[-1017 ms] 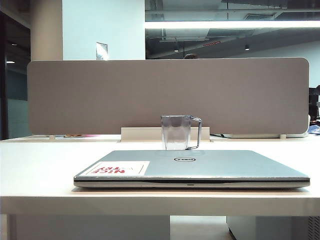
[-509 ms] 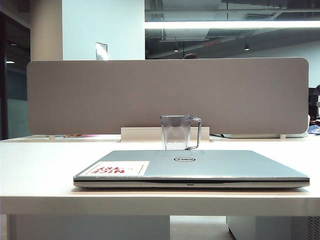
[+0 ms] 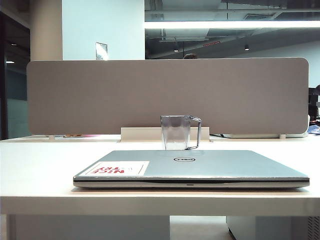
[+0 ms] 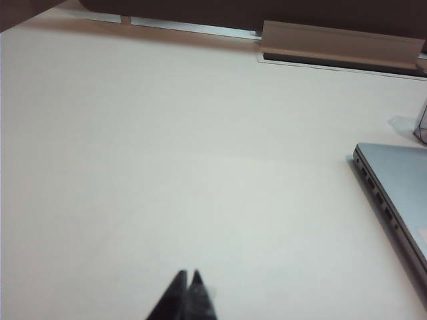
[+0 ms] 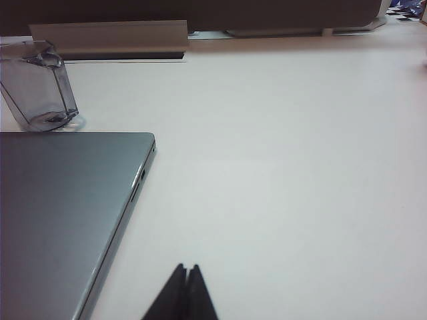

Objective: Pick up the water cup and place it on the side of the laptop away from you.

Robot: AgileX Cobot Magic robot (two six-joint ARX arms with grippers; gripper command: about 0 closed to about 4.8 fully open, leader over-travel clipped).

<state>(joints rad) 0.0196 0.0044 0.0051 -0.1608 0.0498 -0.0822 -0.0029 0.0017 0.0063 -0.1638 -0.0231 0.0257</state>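
**Grey-blue cup beyond the laptop, both grippers shut and apart from it**

Tinted see-through plastic forms the water cup (image 3: 175, 132), which stands upright on the white table (image 3: 40, 165) just past the far edge of the closed silver-grey laptop (image 3: 200, 167), its thin loop handle (image 3: 198, 132) turned to one side. Behind the cup runs a pale cable tray (image 3: 145, 134) and a grey divider panel (image 3: 100, 95).

Left gripper (image 4: 187, 283): fingertips pressed together, nothing between them, poised over bare table well short of the laptop's side edge (image 4: 390, 207); only a sliver of the cup (image 4: 421, 127) shows, far ahead of the jaws and off to one side.

Right gripper (image 5: 185, 275): jaws likewise closed and empty, over bare table just beside the laptop's other side edge (image 5: 130, 193). The cup (image 5: 37, 83) stands well ahead of these jaws, across the laptop's corner, touched by neither gripper.
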